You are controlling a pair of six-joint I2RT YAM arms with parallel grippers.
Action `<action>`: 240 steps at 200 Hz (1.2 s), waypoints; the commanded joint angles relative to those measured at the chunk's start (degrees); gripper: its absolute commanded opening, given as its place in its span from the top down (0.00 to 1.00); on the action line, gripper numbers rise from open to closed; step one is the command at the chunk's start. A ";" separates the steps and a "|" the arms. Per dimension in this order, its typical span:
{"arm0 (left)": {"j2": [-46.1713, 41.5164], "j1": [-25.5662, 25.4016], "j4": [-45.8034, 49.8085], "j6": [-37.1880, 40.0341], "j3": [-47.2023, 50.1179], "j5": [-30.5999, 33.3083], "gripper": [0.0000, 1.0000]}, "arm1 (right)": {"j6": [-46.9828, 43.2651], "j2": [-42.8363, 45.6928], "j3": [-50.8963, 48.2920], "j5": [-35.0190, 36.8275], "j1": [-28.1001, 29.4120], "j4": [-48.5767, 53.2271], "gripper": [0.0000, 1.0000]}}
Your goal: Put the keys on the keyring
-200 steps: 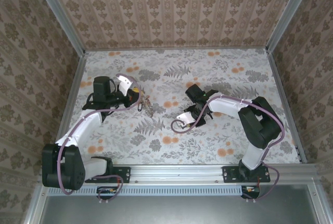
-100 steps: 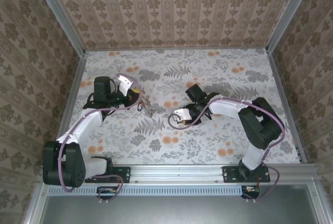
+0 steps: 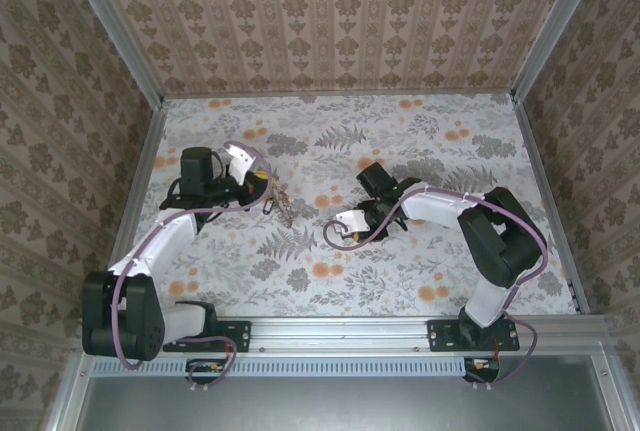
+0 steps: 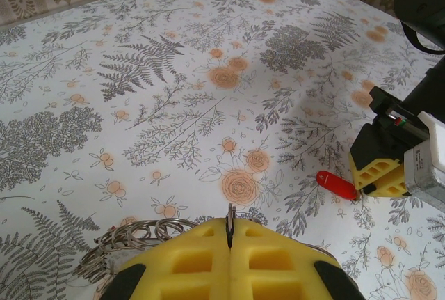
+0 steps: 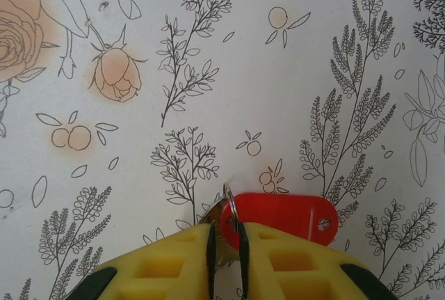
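Keyring (image 4: 135, 232) clenched in left claw (image 4: 229, 229); red key (image 5: 285, 216) between barely parted right claw (image 5: 226, 236).

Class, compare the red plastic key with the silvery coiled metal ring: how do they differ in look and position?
The red plastic key is a flat, solid oblong; the silvery coiled metal ring is a hollow wire loop. The key sits at the right gripper's fingertips; the ring is pinched in the shut left gripper. Both sit at a gripper's tips.
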State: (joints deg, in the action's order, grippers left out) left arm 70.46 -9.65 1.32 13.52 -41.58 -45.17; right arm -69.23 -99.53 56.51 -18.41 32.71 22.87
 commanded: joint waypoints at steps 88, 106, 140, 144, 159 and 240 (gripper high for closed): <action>-0.19 0.25 -0.46 0.98 -0.56 -3.01 1.00 | -0.73 -3.79 0.84 -1.10 0.34 0.91 0.85; -0.43 0.26 -0.48 1.16 -0.47 -3.22 1.00 | -0.41 -3.55 0.73 -0.93 0.34 0.55 0.93; -1.74 -1.68 2.34 5.22 -1.32 -1.99 1.00 | 3.71 0.11 -1.23 -2.31 0.10 -2.78 0.99; -2.00 -2.08 2.71 5.84 -1.43 -1.95 1.00 | 4.75 1.05 -1.70 -2.77 0.00 -3.51 0.99; -3.06 -3.78 2.94 7.53 -1.73 -2.11 1.00 | 10.66 4.79 -3.17 -3.12 -0.28 -7.10 1.00; -7.77 -11.97 -3.45 12.62 0.10 -3.97 1.00 | 58.01 20.91 -13.44 -4.58 1.72 -37.00 1.00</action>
State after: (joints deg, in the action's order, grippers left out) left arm 65.41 -19.84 2.13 22.79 -41.58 -47.57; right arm -28.47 -81.08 45.82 -22.81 32.93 -3.18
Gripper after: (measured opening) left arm 0.044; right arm 0.067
